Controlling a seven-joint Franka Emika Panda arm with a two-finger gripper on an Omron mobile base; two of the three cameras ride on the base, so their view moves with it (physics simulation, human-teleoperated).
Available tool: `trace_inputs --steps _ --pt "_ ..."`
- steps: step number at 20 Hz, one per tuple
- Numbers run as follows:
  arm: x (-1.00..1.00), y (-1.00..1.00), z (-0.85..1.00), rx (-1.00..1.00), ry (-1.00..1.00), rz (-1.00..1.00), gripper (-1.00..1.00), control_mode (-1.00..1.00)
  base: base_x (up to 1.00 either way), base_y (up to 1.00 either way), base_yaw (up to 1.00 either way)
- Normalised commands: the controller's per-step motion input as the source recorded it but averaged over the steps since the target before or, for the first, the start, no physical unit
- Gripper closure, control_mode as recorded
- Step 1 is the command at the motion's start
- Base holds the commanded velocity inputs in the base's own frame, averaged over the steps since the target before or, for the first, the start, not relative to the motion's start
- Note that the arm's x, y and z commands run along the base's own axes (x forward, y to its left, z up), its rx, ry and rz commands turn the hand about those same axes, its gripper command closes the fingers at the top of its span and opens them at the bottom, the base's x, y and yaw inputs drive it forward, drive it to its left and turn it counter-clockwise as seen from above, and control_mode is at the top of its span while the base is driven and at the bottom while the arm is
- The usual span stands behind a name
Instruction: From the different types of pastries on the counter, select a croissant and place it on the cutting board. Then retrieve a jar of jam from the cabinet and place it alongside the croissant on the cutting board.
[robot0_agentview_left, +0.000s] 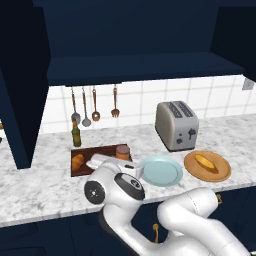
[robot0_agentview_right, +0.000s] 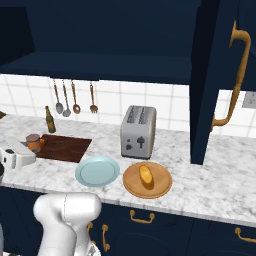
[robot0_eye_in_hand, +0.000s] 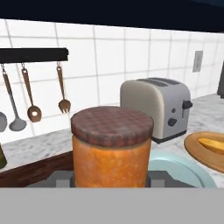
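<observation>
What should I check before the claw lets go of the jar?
1. Croissant on board: ok.
2. Jar between the claw's fingers, hand view: ok.
3. Jar over the board's right end, beside the croissant and apart from it: ok.
4. Jar base resting on board: cannot tell, the hand hides it.
5. Jar upright: ok.
6. Way back clear: blue plate lies just right of the board, close to the claw: not ok.

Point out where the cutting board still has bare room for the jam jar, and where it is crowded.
The cutting board is bare across its right half, toward the blue plate. Its left end is crowded: the croissant lies there, with the green bottle just behind. The hand holds the jam jar over the board's right part.
</observation>
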Motion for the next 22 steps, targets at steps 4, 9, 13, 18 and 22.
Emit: trace_inputs --steps 4,9,13,18,22 --pt "0.38 -0.05 -0.38 -0.04 0.00 0.03 1.00 -1.00 0.00 0.00 0.00" --pt "0.23 -0.14 -0.19 0.03 0.00 0.00 1.00 -1.00 0.00 0.00 0.00" --pt "0.64 -0.24 -0.28 0.08 0.00 0.00 1.00 -1.00 0.00 0.00 0.00" --pt "0.48 0.07 -0.04 0.01 0.01 0.00 1.00 -1.00 0.00 0.00 0.00" --pt "0.42 0.09 -0.14 0.00 0.00 0.00 1.00 -1.00 0.00 0.00 0.00"
